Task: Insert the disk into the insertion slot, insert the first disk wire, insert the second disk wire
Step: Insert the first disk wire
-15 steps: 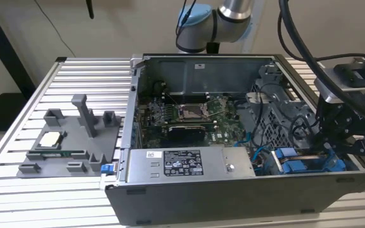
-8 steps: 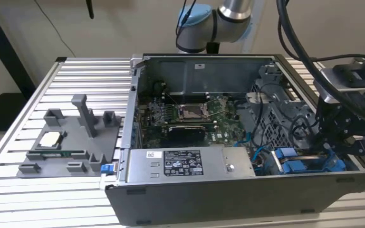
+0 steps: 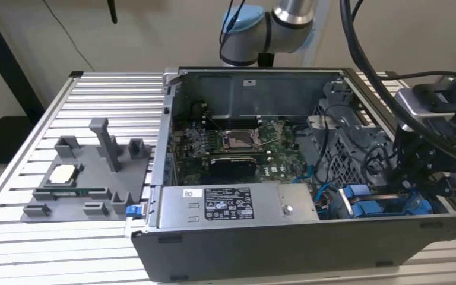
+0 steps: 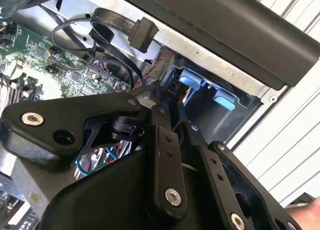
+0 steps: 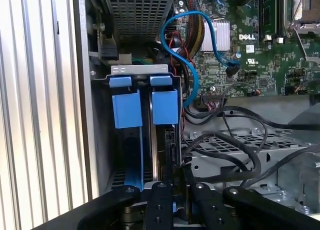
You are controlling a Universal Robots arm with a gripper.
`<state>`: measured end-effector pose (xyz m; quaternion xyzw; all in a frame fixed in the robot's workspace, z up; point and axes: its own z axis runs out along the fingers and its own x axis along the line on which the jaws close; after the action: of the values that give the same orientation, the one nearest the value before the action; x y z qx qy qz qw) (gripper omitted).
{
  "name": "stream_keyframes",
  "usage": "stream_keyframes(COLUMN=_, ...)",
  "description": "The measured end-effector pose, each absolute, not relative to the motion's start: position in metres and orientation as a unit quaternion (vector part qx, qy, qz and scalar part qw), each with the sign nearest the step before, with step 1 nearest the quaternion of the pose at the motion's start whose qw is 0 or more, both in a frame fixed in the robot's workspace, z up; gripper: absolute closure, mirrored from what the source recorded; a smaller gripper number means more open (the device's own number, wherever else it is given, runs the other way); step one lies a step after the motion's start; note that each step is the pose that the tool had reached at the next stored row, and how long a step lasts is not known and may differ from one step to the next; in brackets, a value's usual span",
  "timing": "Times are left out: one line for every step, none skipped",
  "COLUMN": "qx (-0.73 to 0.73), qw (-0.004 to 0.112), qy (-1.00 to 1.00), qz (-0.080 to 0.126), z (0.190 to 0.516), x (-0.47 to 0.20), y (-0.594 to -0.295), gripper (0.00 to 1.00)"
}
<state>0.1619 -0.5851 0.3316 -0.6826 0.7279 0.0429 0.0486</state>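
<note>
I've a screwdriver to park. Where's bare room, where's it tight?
Bare: ribbed table between the grey fixture and the table's far edge, exterior view's left of the case. Crowded: the insertion slot, hemmed by pincer and cables.

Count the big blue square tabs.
2 blue tabs, side by side at the insertion slot: one nearer the case wall, one nearer the motherboard. More may be hidden.

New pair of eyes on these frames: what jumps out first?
The open computer case on the slatted table dominates the exterior view, motherboard exposed. In the first wrist view the gripper hangs at the drive bay, where two bright blue tabs stand side by side; a blue cable loops beside them.
</note>
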Motion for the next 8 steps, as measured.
stream_keyframes(qx=-0.682, qw=0.049, qy=0.728, qz=0.043, z=0.330, x=0.162, y=-0.585, gripper=0.81)
stream_keyframes(qx=-0.682, qw=0.049, qy=0.728, qz=0.043, z=0.329, x=0.162, y=-0.585, gripper=0.79)
stream_keyframes(qx=-0.682, qw=0.049, qy=0.729, qz=0.044, z=0.329, x=0.162, y=-0.585, gripper=0.79)
stream_keyframes(qx=-0.682, qw=0.049, qy=0.729, qz=0.044, z=0.330, x=0.162, y=-0.585, gripper=0.79)
stream_keyframes(qx=-0.682, qw=0.049, qy=0.729, qz=0.044, z=0.332, x=0.162, y=-0.585, gripper=0.73)
stream_keyframes(qx=-0.682, qw=0.049, qy=0.729, qz=0.044, z=0.336, x=0.162, y=-0.585, gripper=0.73)
stream_keyframes(qx=-0.682, qw=0.048, qy=0.729, qz=0.044, z=0.341, x=0.162, y=-0.585, gripper=0.73)
stream_keyframes(qx=-0.682, qw=0.048, qy=0.729, qz=0.044, z=0.345, x=0.162, y=-0.585, gripper=0.73)
